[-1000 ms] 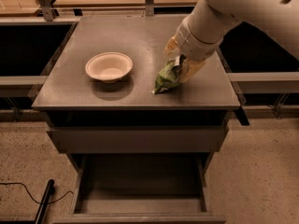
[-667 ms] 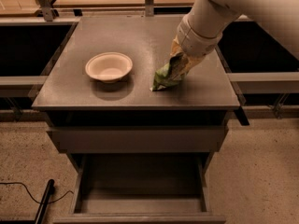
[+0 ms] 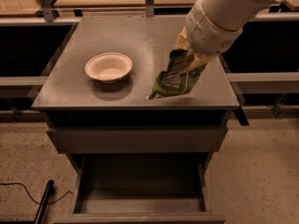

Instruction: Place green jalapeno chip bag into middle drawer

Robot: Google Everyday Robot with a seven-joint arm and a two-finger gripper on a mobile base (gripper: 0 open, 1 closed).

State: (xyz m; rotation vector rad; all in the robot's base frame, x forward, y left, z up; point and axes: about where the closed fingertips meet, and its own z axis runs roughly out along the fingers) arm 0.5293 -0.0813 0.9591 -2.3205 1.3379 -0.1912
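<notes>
Grey tabletop (image 3: 70,78) fills the middle of our view, and a pale bowl (image 3: 108,66) sits on its left half, where it was a second ago. Below and a little further right, the drawer (image 3: 140,183) stands pulled out beneath a closed drawer front (image 3: 140,140). Right of the bowl, the chip bag (image 3: 178,77) is what has changed. A second ago it lay low on the table; now its upper end has risen, so we judge that the lift has begun and the carry down to the drawer comes next. Its long axis runs on a slant. The top points up and right, and the bottom corner points down and left toward the table's front edge; we cannot quite tell whether that corner still touches the surface. Furthest right, the gripper (image 3: 192,59) is clamped on the bag's top, and the white arm (image 3: 224,13) reaches in from the upper right corner.
</notes>
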